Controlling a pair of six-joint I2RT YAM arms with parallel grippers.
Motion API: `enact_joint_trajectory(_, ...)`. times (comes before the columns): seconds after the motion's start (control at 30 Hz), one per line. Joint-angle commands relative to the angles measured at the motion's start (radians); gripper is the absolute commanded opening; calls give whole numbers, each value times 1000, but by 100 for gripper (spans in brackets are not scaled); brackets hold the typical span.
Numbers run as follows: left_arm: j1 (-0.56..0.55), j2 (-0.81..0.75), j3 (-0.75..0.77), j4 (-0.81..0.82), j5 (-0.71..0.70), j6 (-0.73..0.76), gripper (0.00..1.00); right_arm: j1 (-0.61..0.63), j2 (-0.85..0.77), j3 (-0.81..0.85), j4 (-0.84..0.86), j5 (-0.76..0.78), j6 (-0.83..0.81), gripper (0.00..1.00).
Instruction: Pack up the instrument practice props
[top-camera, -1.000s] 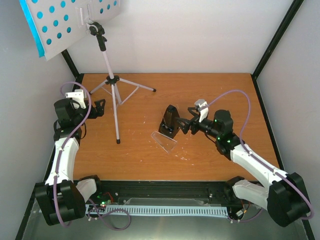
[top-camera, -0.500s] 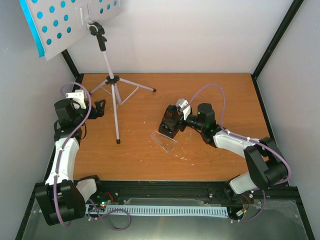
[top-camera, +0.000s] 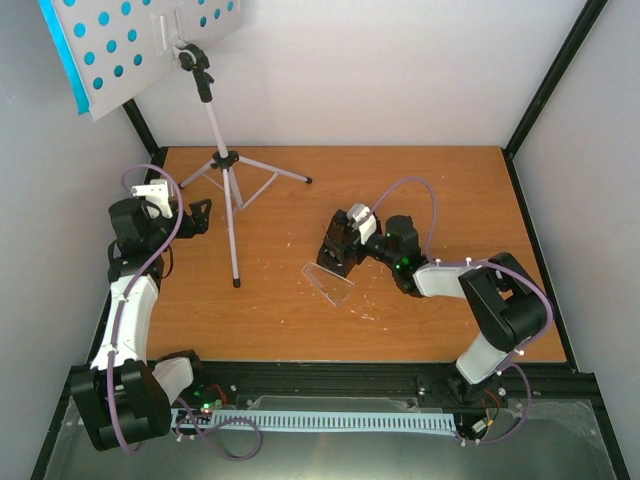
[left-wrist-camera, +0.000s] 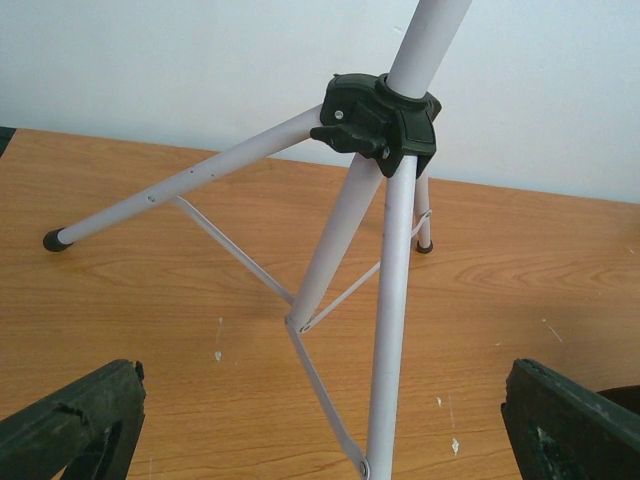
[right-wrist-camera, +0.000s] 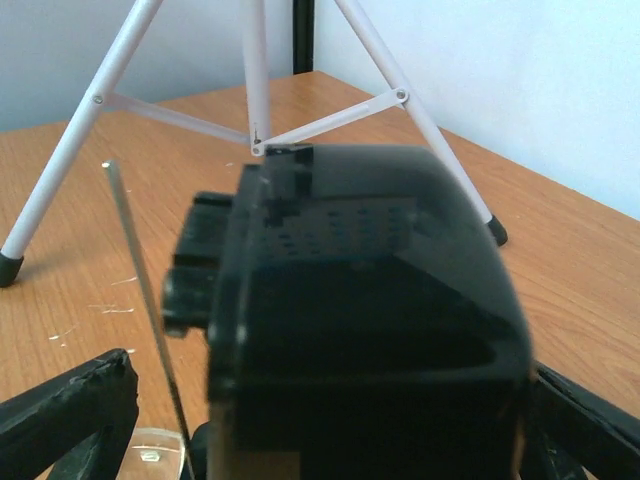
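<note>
Reaches left over the tabletop (top-camera: 450, 180) with the folded right arm, right claw (top-camera: 347, 238) spread wide either side of the black metronome (top-camera: 335, 256), near its clear cover (top-camera: 328, 282). Holds the left claw (top-camera: 197, 215) apart, high, facing the music stand (top-camera: 222, 160) legs at rear left.

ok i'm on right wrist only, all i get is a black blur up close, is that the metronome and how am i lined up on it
Observer: Yes. From above, the right gripper is open and comes at the metronome from its right side. The metronome stands upright.
Operator: where's the clear cover
Observer: The clear cover is off. It lies on the table just on the near side of the metronome's base.
Operator: and the left arm
Observer: The left gripper is open. It faces the tripod legs of the music stand and touches none of them.
</note>
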Motion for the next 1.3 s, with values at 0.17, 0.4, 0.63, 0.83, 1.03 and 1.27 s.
enact_joint_trajectory(0.17,-2,9,8,28,20,8,98,9,44,-8,149,30,46,96)
enact_joint_trajectory(0.4,-2,15,10,29,30,10,97,7,41,-18,163,-7,49,84)
enact_joint_trajectory(0.63,-2,20,12,30,30,10,96,7,48,-22,175,-31,63,74)
enact_joint_trajectory(0.83,-2,23,12,29,27,12,96,7,46,-32,181,-31,71,67)
enact_joint_trajectory(1.03,-2,26,11,29,33,9,96,6,54,-28,188,-22,84,61)
enact_joint_trajectory(1.27,-2,25,12,28,34,8,96,4,55,-24,185,-9,98,57)
